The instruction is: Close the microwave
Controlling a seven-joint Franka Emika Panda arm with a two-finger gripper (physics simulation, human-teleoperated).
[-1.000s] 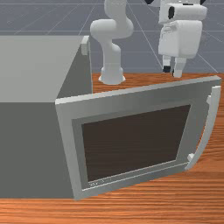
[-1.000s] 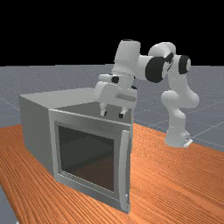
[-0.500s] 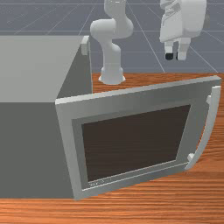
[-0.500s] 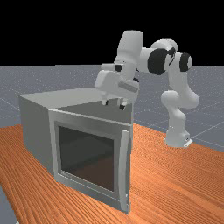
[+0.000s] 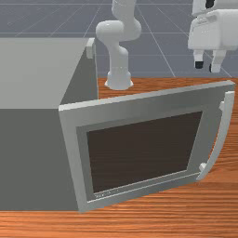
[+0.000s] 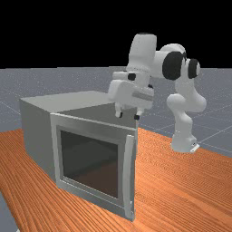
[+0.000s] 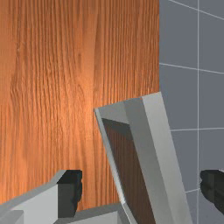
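Observation:
High behind the door's free end, my gripper [image 5: 206, 66] hangs with fingers apart and nothing between them; the far view has the gripper [image 6: 128, 115] above the door's handle end. In the wrist view the gripper [image 7: 141, 190] spans wide around part of the door [image 7: 153, 153], which lies farther down. The grey microwave [image 5: 32, 74] stands at the front view's left. Its door [image 5: 144, 107] is swung wide open, with a dark window [image 5: 144, 151] and a curved upright handle [image 5: 226, 125] at the free edge. I see a gap between fingers and door.
The wooden table [image 5: 162, 225] runs under the microwave and past the door. The arm's base [image 6: 183, 141] stands behind, at the far view's right. One table edge shows beside the door in the wrist view.
My gripper has moved toward the front view's right, rising at first and then dropping a little. It has shifted toward the far view's right too. Door and microwave have not moved.

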